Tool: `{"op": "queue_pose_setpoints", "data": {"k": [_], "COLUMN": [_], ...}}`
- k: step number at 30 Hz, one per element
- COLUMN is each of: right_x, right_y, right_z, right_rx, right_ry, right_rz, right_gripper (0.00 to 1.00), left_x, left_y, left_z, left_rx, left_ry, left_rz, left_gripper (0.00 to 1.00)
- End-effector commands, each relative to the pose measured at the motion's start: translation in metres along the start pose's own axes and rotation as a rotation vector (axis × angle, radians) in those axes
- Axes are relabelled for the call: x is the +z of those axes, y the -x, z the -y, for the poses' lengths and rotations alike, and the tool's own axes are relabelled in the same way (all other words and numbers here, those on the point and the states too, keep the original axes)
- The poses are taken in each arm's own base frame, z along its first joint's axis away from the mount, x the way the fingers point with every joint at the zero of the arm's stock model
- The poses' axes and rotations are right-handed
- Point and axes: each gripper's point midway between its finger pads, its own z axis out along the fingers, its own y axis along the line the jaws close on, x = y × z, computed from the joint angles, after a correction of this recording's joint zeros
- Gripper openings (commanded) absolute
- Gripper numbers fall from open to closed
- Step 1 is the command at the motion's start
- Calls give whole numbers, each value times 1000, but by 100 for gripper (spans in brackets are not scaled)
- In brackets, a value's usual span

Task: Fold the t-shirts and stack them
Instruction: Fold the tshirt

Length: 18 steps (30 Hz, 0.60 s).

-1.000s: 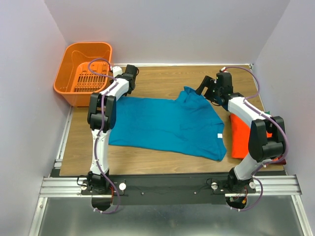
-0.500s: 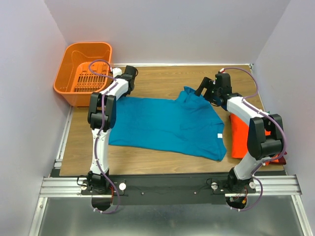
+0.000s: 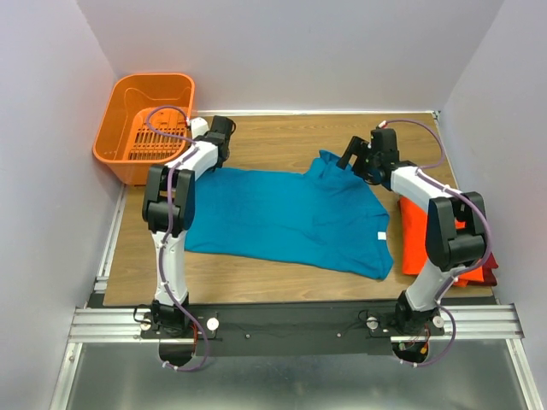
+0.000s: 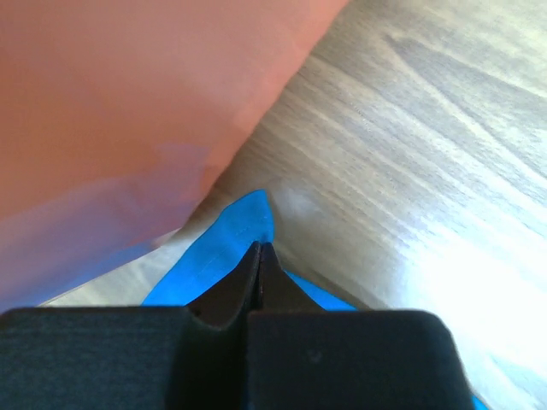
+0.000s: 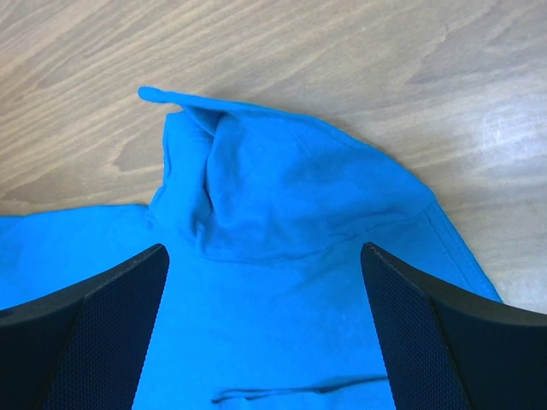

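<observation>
A teal-blue t-shirt (image 3: pixel 291 218) lies spread over the middle of the wooden table, a small white tag (image 3: pixel 382 235) near its right edge. My left gripper (image 3: pixel 214 161) is down at the shirt's far left corner (image 4: pixel 252 213), jaws shut with the blue cloth pinched between the tips (image 4: pixel 259 249). Over the bunched, folded-over sleeve (image 5: pixel 282 184) at the shirt's far right hovers my right gripper (image 3: pixel 352 161), open wide with nothing between its fingers (image 5: pixel 94 333). An orange t-shirt (image 3: pixel 419 239) lies folded at the right, partly under the right arm.
An orange slotted basket (image 3: pixel 145 120) stands at the far left corner, close to my left gripper, and fills the upper left of the left wrist view (image 4: pixel 128 102). A dark red cloth (image 3: pixel 483 278) peeks out beside the orange shirt. Walls enclose the table on three sides.
My left gripper has closed on the shirt's far left corner, and its elbow has swung slightly left. The right gripper has dropped a little lower, still open.
</observation>
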Motion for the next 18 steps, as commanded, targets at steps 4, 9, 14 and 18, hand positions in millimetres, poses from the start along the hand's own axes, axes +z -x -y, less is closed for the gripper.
{"op": "queue_pose_setpoints", "data": {"k": [4, 9, 14, 18], "right_x": [21, 43, 51, 53], "right_y": [24, 30, 37, 48], "right_z": [-7, -6, -13, -23], "right_rx": [-13, -43, -102, -152], "right_ry": [-1, -17, 13, 41], "right_rz": [40, 39, 41, 59], "right_gripper": [99, 98, 89, 86], "left_x": [-27, -29, -29, -29], "left_y": [31, 23, 16, 16], "left_z": [2, 0, 0, 2], "left_rx": [-102, -117, -119, -119], "left_ry": [-84, -101, -112, -118], "left_rz": [83, 73, 64, 60], "left_gripper": [0, 0, 0, 0]}}
